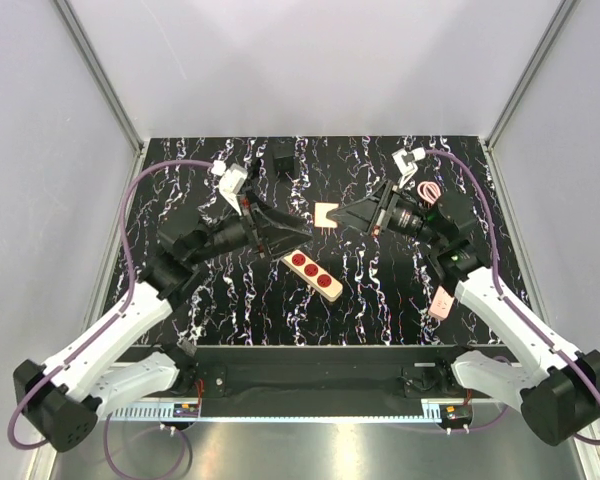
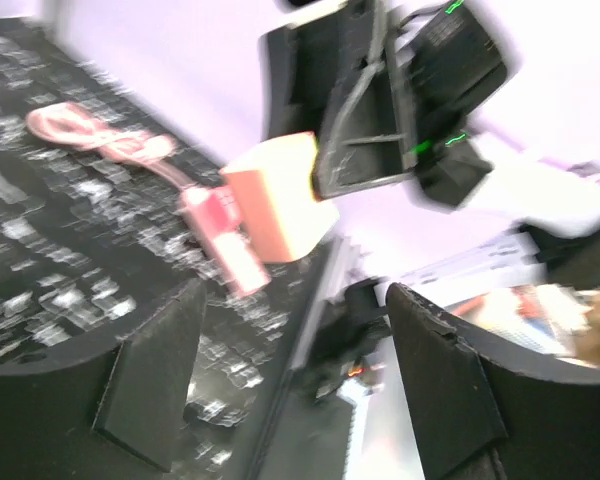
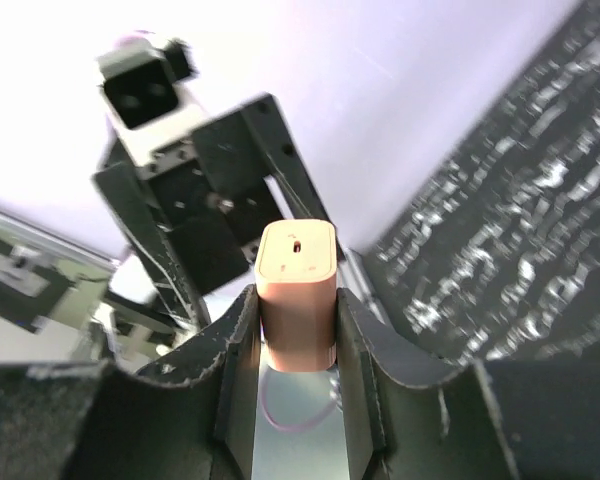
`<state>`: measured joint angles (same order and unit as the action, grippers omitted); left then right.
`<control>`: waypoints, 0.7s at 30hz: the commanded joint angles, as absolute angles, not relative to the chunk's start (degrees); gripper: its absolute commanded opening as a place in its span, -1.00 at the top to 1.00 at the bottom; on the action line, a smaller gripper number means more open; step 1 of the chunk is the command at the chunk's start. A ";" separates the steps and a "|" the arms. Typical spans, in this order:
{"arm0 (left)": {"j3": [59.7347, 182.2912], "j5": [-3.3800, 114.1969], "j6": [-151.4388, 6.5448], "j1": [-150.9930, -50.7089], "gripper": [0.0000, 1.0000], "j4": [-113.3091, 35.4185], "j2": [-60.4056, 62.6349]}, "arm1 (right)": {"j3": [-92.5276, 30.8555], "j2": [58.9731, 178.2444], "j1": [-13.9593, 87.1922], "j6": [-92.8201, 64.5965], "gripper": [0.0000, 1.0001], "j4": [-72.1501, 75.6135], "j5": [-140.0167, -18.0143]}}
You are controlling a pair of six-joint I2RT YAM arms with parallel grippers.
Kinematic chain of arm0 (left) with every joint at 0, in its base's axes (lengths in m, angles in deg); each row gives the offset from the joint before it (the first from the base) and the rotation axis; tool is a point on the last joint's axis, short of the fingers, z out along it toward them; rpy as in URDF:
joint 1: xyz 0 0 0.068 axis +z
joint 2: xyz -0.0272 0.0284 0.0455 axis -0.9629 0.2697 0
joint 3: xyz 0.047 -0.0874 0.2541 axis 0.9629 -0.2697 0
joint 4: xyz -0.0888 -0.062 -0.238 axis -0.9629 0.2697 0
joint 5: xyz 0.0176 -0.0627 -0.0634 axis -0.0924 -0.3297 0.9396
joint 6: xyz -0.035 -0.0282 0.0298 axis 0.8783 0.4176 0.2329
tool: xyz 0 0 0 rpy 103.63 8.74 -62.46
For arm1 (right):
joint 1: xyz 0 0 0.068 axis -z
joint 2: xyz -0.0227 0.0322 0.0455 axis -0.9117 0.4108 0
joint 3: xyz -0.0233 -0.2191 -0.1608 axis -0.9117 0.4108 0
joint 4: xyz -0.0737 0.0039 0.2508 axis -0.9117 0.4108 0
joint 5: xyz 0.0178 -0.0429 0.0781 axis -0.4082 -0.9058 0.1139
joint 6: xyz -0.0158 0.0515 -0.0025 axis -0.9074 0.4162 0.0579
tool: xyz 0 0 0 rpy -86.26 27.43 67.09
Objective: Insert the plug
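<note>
Top external view: a small black boxy unit lies on the table near its far edge. It is well apart from both end effectors, and nothing grips it. Its cord cannot be traced against the dark marbled surface.

The right end effector is raised over the middle of the table and points left. Its jaws are closed on the plug, a peach block. In the right wrist view both fingers press the sides of the block, which stands out beyond the fingertips with a slot port on its outer face.

The left end effector faces the right one from the other side, just beside the block but not touching it. In the left wrist view, which is blurred, its jaws stand wide apart and grip nothing.

A cream power strip with three red round sockets lies diagonally on the table, near the end effectors on the side toward the arm bases. A coiled pink cable lies beside the right arm.
</note>
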<state>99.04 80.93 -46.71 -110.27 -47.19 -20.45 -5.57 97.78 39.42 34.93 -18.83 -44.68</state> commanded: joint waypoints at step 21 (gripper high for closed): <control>98.85 89.33 -28.13 -110.91 -0.07 -81.05 -9.17 | 2.52 95.62 38.85 48.95 1.00 -44.92 -48.07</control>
